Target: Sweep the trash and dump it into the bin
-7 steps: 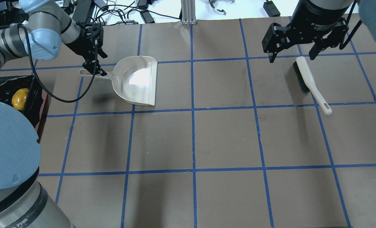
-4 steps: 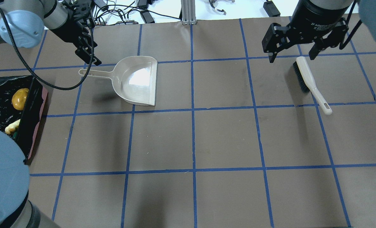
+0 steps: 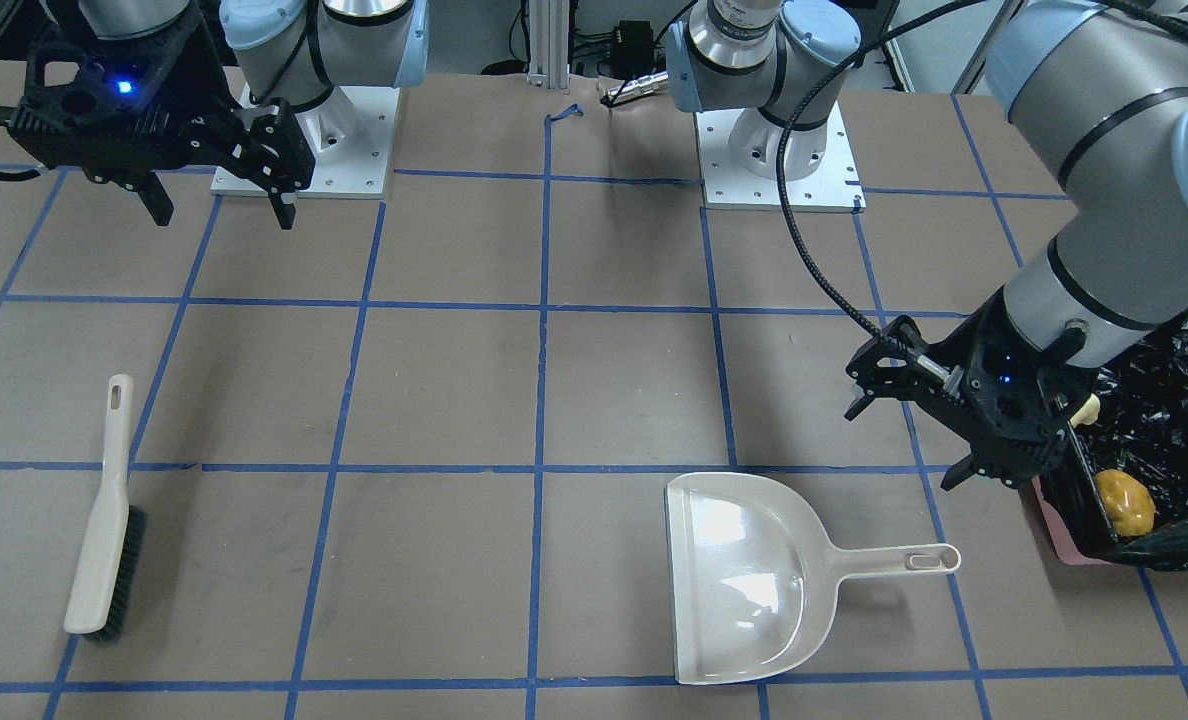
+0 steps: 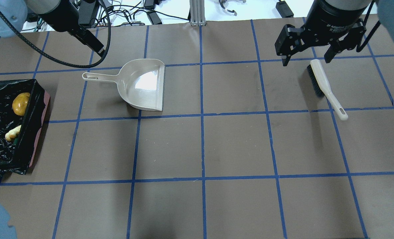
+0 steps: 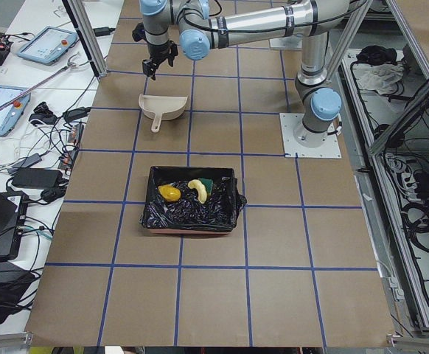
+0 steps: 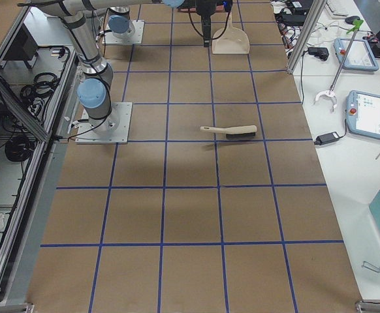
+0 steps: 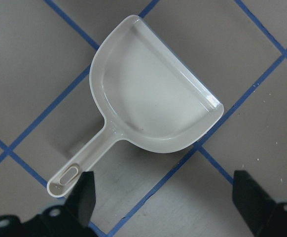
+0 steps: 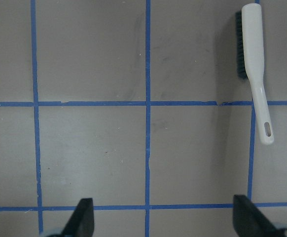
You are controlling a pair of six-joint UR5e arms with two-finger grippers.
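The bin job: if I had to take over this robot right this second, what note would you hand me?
Left gripper: open, empty, raised near the dustpan handle.
Right gripper: open, empty, raised near the brush.
The bin holds all three pieces: potato lump, croissant, sponge block.
The dustpan lies empty and the brush lies flat, both on the table.
Done: sweeping and dumping, by the look of it.
Left: likely nothing but parking the arms.

Overhead, upper left: my dustpan is smooth, glossy beige plastic. Upper right, my brush is matt beige plastic with dark bristles. The table looks like matt brown paper, and the bin at left has a crinkly, glossy black plastic liner.
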